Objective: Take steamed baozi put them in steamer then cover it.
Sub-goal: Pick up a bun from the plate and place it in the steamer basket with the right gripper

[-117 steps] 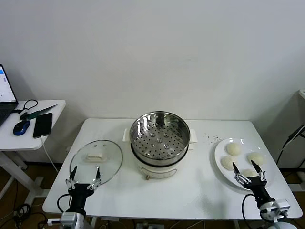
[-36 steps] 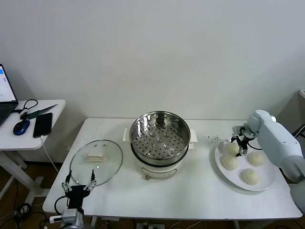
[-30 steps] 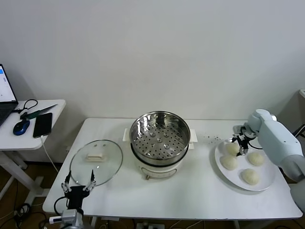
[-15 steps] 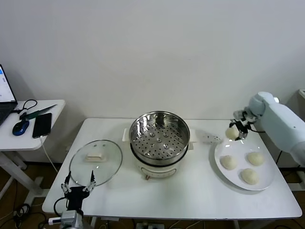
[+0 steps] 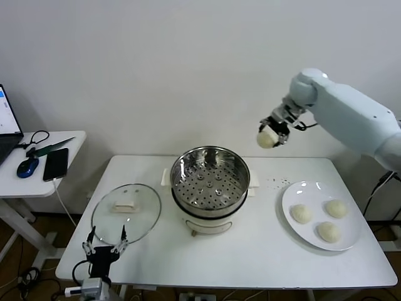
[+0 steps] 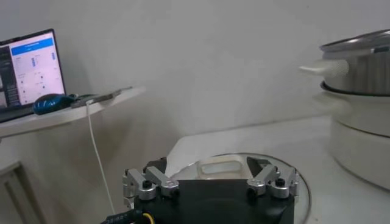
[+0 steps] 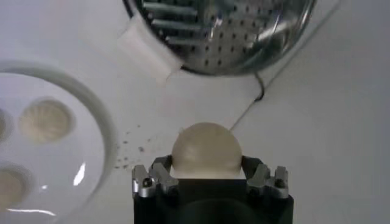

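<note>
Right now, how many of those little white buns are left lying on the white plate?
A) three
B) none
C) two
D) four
A: three buns lie on the plate, while the fourth bun is held up in the air by the right end effector, above the table between the plate and the steamer.

The steamer [image 5: 210, 188] is polished, mirror-bright stainless steel with a perforated tray, on a glossy white plastic base. The cover [image 5: 126, 212] is clear glass with a thin metal rim. The baozi [image 7: 206, 151] looks smooth, matt dough. The plate [image 5: 351, 235] is glossy white; the surface [image 5: 250, 257] matt white.
</note>
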Robot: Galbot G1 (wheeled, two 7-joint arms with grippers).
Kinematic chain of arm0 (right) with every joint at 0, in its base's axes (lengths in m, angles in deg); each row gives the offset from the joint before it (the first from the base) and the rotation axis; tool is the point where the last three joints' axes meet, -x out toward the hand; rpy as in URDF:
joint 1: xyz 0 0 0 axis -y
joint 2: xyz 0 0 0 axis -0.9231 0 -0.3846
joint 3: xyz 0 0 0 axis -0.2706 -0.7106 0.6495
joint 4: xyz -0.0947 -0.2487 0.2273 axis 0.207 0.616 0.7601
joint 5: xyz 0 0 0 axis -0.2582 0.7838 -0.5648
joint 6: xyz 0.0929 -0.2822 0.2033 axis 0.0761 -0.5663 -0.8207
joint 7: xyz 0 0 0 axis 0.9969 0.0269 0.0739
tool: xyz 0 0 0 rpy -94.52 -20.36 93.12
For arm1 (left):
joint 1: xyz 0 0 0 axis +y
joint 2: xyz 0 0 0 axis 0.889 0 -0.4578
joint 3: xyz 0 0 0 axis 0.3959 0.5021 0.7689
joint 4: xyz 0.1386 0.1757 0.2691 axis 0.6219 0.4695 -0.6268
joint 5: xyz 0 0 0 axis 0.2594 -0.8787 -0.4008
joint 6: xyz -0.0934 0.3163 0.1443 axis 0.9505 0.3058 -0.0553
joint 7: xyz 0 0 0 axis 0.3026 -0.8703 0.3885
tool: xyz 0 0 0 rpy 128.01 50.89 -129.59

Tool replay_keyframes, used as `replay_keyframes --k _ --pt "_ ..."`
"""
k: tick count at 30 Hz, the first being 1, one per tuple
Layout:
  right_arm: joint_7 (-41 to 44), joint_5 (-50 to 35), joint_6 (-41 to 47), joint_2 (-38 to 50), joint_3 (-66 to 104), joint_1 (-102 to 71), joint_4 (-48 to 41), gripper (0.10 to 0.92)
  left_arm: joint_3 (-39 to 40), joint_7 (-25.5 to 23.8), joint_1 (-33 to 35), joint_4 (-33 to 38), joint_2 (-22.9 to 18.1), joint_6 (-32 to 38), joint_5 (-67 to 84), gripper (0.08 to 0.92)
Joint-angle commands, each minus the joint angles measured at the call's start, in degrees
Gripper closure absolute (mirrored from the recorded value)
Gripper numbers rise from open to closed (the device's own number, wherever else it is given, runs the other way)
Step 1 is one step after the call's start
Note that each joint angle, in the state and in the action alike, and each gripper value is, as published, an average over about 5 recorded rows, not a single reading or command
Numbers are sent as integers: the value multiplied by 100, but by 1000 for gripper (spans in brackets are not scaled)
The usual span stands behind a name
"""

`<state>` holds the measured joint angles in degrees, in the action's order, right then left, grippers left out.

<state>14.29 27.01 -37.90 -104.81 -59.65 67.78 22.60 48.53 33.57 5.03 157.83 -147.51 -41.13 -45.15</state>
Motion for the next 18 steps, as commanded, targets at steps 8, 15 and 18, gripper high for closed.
replay_keyframes --k 8,15,18 --pt "-298 1814 -1221 -1582 -292 -249 768 287 -44 -53 137 118 36 -5 -2 177" --pt "-532 2891 -1559 -1753 -95 -801 629 287 -53 -44 182 146 53 2 7 177" --pt "-610 3147 -1631 -1773 -76 -951 567 287 -52 -39 198 142 50 6 7 177"
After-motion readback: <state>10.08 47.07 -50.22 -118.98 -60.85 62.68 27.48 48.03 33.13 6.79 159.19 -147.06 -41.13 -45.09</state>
